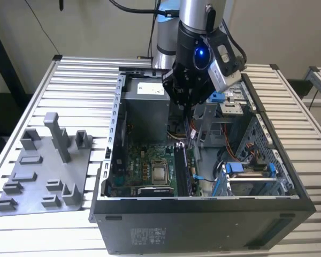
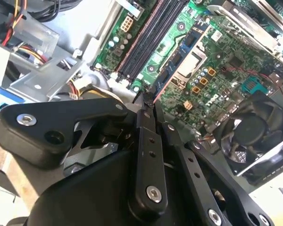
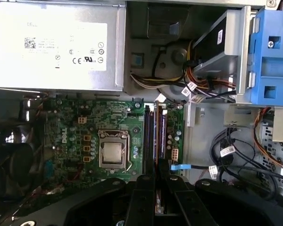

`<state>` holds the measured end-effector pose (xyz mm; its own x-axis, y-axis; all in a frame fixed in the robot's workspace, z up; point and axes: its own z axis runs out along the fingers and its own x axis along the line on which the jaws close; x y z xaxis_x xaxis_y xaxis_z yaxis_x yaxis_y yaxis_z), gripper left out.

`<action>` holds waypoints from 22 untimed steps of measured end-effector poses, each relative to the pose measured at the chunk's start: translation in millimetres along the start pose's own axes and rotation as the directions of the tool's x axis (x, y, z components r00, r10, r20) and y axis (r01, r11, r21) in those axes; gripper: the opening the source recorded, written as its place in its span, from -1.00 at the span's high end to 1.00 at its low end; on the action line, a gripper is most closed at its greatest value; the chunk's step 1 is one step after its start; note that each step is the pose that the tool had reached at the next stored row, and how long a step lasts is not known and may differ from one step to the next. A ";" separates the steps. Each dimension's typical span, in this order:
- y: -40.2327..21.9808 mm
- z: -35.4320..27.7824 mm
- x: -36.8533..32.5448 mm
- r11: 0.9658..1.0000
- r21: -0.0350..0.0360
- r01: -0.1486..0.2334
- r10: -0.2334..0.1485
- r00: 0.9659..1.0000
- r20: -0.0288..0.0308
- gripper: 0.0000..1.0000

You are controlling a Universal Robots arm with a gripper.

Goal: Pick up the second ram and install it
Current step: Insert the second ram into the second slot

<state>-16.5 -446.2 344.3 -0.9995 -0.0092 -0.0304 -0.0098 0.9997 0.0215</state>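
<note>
your black two-fingered gripper (image 3: 156, 197) hangs inside the open dark grey metal computer case (image 1: 203, 211), its fingers (image 2: 146, 141) drawn together onto a thin edge-on board that looks like the long, flat, dark second ram (image 3: 157, 200); from these pictures i judge it clamped on that stick, though little of the stick shows between the pads. in the first wrist view the stick lines up with the long black memory slots (image 3: 148, 141) that run along the edge of the green motherboard (image 3: 70, 122) nearest the bundled cables, and one slot there seems already filled by a purplish stick (image 3: 162, 136). treat what you hold as light, stiff and thin, a bare circuit board: it will not sag, but it will twist in the pads if you grip off-centre, and its chips and gold contact edge are fragile. keep your hold on the long upper edge near the middle, flat faces against the pads, contacts free below. beside the slots sits the square silver-topped processor chip (image 3: 112, 154), and past the motherboard's far edge the pale grey power supply box (image 3: 56, 44). outside the case, on the slatted table (image 1: 80, 80), the grey plastic holder plate with upright posts (image 1: 43, 171) lies toward the exterior view's left.
</note>
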 end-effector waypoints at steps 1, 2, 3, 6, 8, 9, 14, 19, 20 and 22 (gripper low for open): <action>0.0 1.2 0.0 1.000 0.001 0.000 0.000 1.000 0.000 0.72; -0.1 2.7 0.0 1.000 0.002 0.000 0.000 1.000 0.000 0.72; -0.2 4.3 0.0 1.000 0.003 0.000 0.000 1.000 0.000 0.72; -0.5 9.4 -0.4 1.000 0.003 -0.001 0.001 1.000 0.000 0.72; -0.7 12.9 -0.8 1.000 0.004 -0.001 0.001 1.000 0.000 0.72; -0.8 14.9 -1.0 1.000 0.004 -0.001 0.001 1.000 0.000 0.72; -1.2 23.9 -1.3 1.000 0.005 -0.002 0.002 1.000 0.000 0.72; -1.8 33.6 -1.3 1.000 0.009 -0.004 0.004 1.000 0.000 0.72; -1.9 35.3 -1.2 1.000 0.009 -0.004 0.004 1.000 0.000 0.72; -2.0 38.9 -1.1 1.000 0.010 -0.004 0.004 1.000 0.000 0.72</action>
<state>-14.2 -447.3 305.3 -0.9995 -0.0048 -0.0303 -0.0051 0.9999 0.0113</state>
